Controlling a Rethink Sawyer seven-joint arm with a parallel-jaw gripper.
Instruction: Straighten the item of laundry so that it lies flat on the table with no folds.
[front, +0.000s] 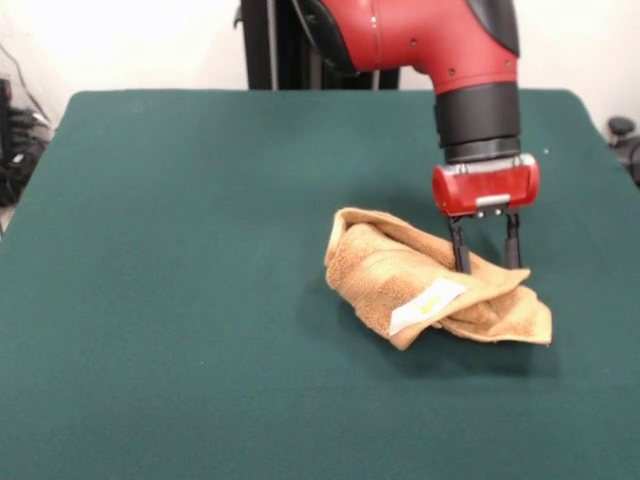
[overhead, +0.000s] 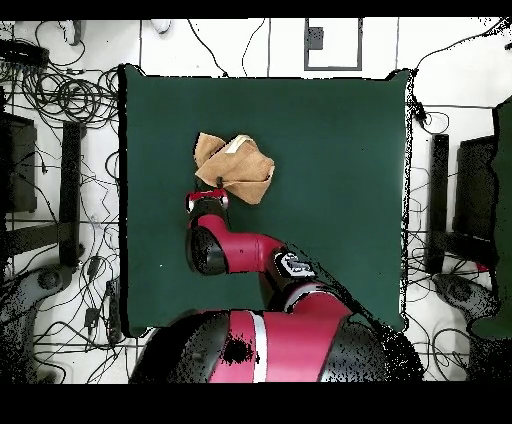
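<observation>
Fingers: the gripper (front: 486, 268) hangs tilted, its two black fingers (front: 459, 250) spread, tips at the towel's upper fold, pinching nothing I can see.
Towel: the towel (front: 430, 290) lies bunched and folded over directly beneath and in front of the fingers, tag (front: 428, 304) facing up.
Bench: green bench (front: 180, 300) bare around it.
Why: spread tips probably straddle a fold to grip and pull it flat.
</observation>
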